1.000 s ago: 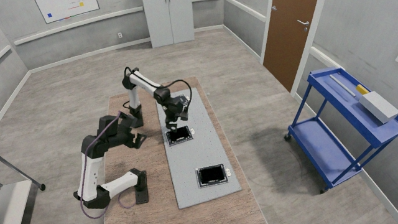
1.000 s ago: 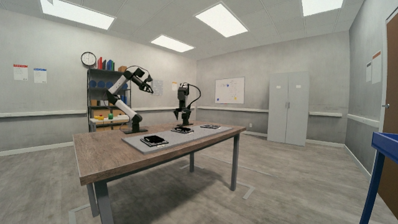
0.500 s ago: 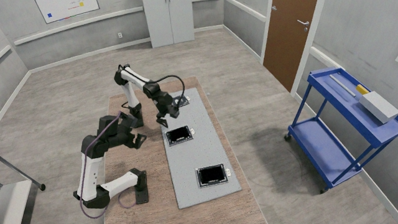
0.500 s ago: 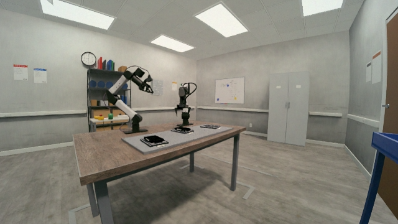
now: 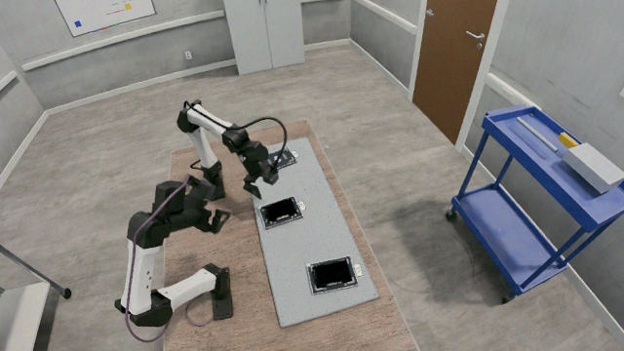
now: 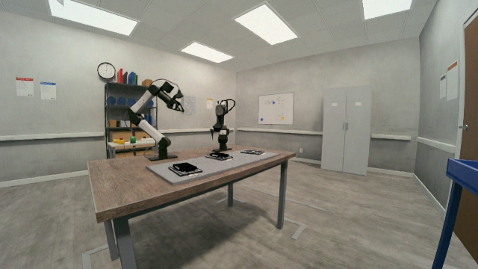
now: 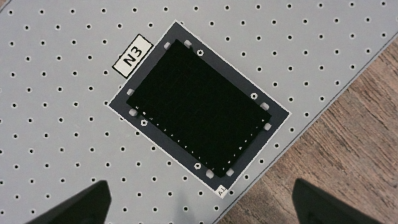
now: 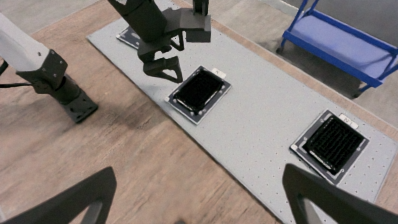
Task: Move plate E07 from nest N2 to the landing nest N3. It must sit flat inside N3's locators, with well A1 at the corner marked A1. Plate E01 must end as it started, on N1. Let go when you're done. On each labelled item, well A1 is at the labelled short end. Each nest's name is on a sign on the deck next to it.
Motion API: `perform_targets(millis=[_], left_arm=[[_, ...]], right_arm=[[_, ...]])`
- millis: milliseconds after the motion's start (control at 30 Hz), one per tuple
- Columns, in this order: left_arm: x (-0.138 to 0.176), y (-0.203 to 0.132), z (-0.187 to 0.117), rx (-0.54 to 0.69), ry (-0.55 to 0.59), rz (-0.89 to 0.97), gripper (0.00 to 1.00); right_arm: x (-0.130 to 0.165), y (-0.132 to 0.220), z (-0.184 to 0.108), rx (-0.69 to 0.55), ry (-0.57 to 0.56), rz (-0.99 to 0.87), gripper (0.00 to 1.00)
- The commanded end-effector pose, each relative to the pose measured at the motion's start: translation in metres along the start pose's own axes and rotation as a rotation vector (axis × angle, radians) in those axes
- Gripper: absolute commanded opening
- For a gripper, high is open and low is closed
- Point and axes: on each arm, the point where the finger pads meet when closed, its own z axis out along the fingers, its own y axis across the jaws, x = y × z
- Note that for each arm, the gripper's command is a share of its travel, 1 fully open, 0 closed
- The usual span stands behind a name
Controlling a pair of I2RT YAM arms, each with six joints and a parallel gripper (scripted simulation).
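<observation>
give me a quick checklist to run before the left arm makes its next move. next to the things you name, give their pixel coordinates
1. left gripper [image 5: 262, 185] [image 6: 215, 132] [image 7: 201, 195] [image 8: 175, 57] open and off the plate: ok
2. middle plate [image 5: 281, 211] [image 6: 219, 156] [image 7: 197, 107] [image 8: 200, 90] inside N3's locators, looks flat: ok
3. its well A1 at the marked corner: cannot tell, plate lettering unreadable
4. other plate [image 5: 332, 274] [image 6: 184, 167] [image 8: 334, 143] on N1: ok
5. right gripper [image 5: 219, 222] [image 6: 181, 108] [image 8: 200, 180] open, away from the nests: ok
</observation>
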Motion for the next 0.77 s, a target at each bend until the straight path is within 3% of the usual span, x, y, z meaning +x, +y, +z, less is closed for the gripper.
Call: perform_targets(millis=[0,733], left_arm=[[-0.0021,0.0004,-0.0003,0.010,-0.024,0.005,1.00],[-0.0037,0.0003,-0.0018,0.003,-0.020,0.001,1.00]], right_arm=[[-0.0058,-0.0014,-0.0009,0.003,-0.005,0.002,1.00],[-0.0076,-0.0016,-0.0008,0.004,-0.012,0.001,1.00]])
